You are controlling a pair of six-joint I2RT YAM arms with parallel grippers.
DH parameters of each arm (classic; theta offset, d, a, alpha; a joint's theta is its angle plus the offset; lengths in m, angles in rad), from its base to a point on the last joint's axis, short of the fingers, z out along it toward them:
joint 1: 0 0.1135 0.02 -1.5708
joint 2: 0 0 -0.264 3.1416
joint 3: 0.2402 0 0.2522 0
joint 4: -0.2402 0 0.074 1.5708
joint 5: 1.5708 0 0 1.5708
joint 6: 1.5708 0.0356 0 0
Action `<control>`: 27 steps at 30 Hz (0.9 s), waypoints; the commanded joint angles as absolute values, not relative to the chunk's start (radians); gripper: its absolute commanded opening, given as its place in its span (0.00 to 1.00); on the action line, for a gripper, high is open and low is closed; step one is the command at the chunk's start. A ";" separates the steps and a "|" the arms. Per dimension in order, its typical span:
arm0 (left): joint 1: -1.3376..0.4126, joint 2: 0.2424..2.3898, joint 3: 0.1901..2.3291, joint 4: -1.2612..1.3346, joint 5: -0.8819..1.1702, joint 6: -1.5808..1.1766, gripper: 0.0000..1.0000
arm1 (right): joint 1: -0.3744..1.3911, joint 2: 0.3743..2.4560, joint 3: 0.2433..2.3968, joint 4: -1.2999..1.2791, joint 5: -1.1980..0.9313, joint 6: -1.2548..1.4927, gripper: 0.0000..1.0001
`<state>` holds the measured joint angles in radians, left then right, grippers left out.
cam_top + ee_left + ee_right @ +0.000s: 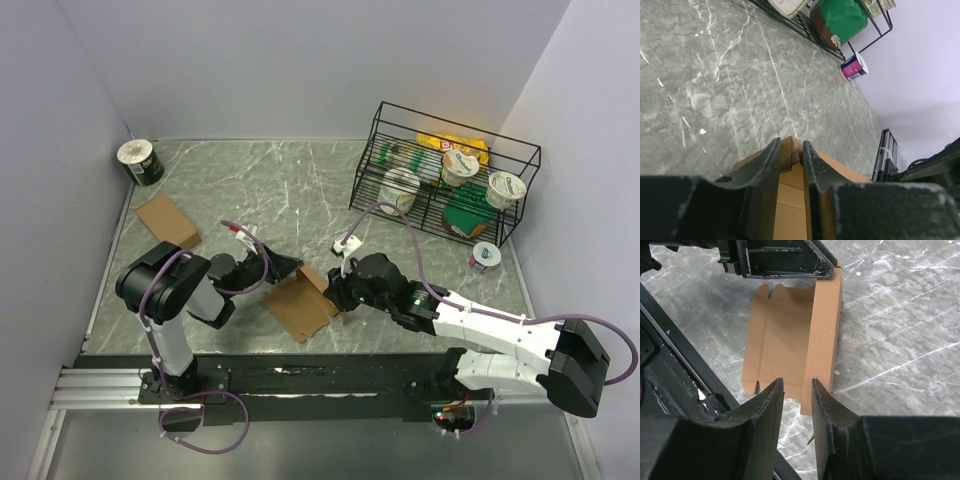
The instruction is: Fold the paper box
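One paper box (300,308), brown cardboard, lies near the middle of the desk (260,180), between the two arms and close to the front edge. Condition: mostly a flat notched sheet, with one long side panel raised upright along its crease; the opposite side strip, the notched tabs and the end flaps lie flat on the marble. One left pincer (791,145), jaws narrow, closes around the far end of that raised panel, cardboard filling the gap between its fingers. One right pincer (797,385), jaws partly apart, sits at the near end of the same panel; a gap shows between the fingers and nothing appears held, though contact with the cardboard edge cannot be told. Progress, by estimate: early, with one wall standing out of several. Outstanding: raising the other long side, turning in the end flaps and tabs, closing the lid. Also present: a second brown cardboard piece (168,221) well apart at the left, a wire basket (372,170) of cups and packets at the back right, and a small cup (485,256) beside the basket.
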<state>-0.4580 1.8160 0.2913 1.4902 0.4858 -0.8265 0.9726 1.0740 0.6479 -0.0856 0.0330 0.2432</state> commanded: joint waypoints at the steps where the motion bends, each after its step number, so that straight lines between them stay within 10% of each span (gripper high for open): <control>1: -0.472 1.897 0.242 1.428 0.469 -0.831 0.11 | 0.966 1.071 0.644 -0.057 0.043 0.262 0.36; 27: -0.505 2.005 0.167 1.592 0.373 -0.940 0.03 | 0.971 1.012 0.614 -0.075 0.077 0.275 0.37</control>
